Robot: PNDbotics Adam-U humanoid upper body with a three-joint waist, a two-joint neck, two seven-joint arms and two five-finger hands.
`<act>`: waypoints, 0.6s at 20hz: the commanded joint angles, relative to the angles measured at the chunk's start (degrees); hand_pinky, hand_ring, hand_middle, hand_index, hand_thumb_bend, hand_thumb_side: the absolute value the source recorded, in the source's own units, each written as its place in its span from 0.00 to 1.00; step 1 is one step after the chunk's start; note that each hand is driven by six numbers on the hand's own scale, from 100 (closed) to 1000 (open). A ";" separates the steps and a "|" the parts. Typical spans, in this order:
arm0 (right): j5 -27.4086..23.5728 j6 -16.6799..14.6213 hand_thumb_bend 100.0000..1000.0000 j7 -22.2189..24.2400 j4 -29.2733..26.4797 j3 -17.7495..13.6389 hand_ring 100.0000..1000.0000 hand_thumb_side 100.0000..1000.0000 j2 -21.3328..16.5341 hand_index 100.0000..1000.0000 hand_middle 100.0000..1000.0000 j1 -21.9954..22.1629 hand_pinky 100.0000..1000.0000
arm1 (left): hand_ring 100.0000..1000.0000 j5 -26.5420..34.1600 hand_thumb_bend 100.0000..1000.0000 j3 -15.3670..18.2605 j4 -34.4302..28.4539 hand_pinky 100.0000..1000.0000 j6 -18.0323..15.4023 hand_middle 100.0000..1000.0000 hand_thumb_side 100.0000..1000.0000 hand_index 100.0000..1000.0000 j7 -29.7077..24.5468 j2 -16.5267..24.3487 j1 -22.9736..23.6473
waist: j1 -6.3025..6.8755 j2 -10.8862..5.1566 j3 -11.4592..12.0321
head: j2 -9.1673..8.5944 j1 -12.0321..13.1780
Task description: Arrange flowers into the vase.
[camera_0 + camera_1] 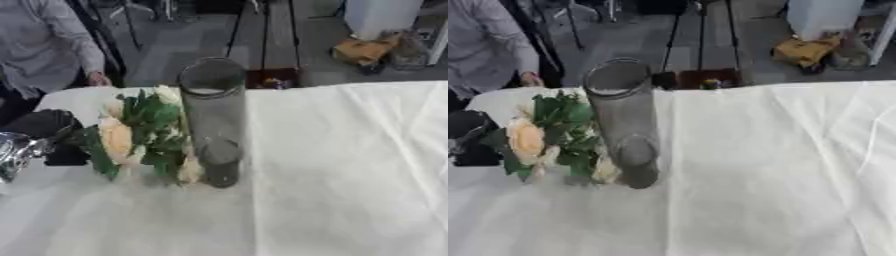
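The vase (213, 120), a tall clear cylinder, stands upright just left of centre on the white table (350, 175), its open mouth toward the upper middle of the frame and its base nearer the viewer. The flowers (136, 132) are a bunch of cream-and-peach blooms with green leaves, touching or just beside the vase's left wall at mid-left of the frame; they are outside the vase, not in it. The left hand (44, 131), a black mass with a silver part below it at the left edge, sits at the bunch's left side and seems to be against its stems, but whether its fingers are curled round them or lie straight I cannot tell. The right hand shows in neither view. The move ahead, as I judge it, turns on this: the vase mouth lies up and to the right of the bunch, so the stems must rise above the rim and come down along the vase's upright axis, and the left hand is the nearer one for that. The bunch's own long axis I cannot make out. Count: one vase, one bunch, with about three or four pale blooms discernible.
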 commanded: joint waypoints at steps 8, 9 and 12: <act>-0.89 -0.17 0.00 -0.45 -0.91 -0.77 1.00 1.00 -1.08 0.89 0.81 -0.28 0.88 | 0.00 0.44 0.00 1.42 -3.63 0.00 2.57 0.00 0.71 0.14 1.35 2.85 -0.52 | -0.20 -1.63 0.10 | -0.92 -0.29; -0.93 -0.18 0.00 -0.49 -0.91 -0.79 1.00 1.00 -1.08 0.89 0.81 -0.27 0.88 | 0.00 0.49 0.00 1.45 -3.79 0.00 2.81 0.00 0.71 0.11 1.92 2.91 -0.45 | -0.23 -1.67 0.11 | -1.00 -0.33; -1.02 -0.20 0.00 -0.57 -0.91 -0.82 1.00 1.00 -1.06 0.89 0.81 -0.21 0.88 | 0.00 -0.76 0.00 1.52 -4.57 0.00 3.43 0.00 0.71 0.08 3.56 3.31 -0.15 | -0.30 -1.83 0.16 | -0.99 -0.52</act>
